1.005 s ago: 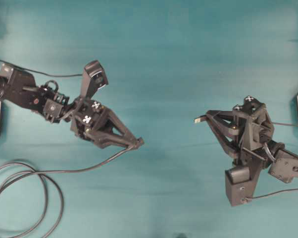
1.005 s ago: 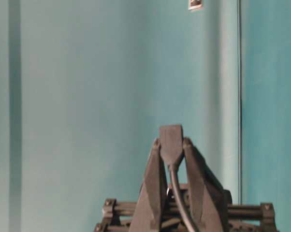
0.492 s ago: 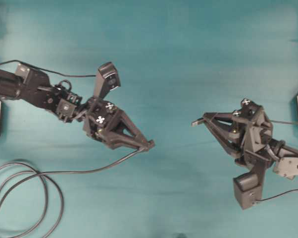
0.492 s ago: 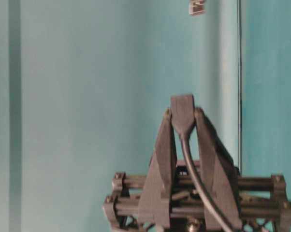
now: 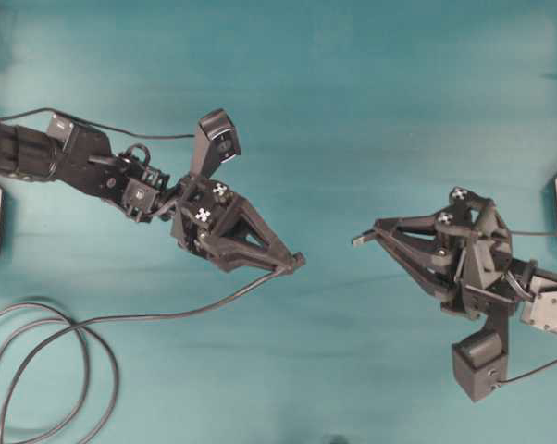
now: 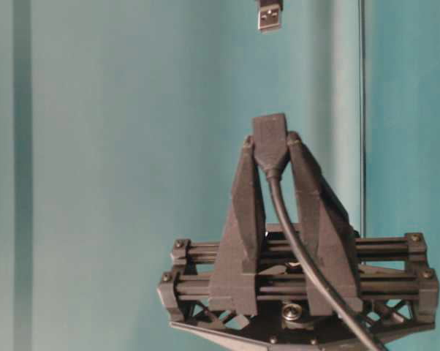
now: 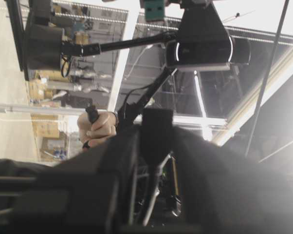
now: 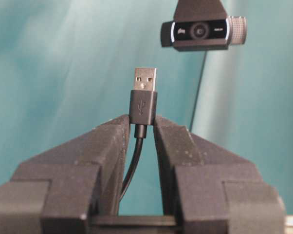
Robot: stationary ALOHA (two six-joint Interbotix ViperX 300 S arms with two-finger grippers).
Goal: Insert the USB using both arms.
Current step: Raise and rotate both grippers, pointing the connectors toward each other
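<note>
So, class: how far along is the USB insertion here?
Done: the right gripper holds the USB; the left gripper holds the dark connector. In hand: they face each other across a gap. Left: closing it and pushing the plug in.

Overhead cam looks down on teal table (image 5: 352,111); table-level cam faces close left end effector (image 6: 270,146).

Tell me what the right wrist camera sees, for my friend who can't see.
A black claw pinches the black housing of a USB plug, which points straight up with its silver tip bare. Behind is a teal backdrop, and a webcam looks in from the top.
</note>
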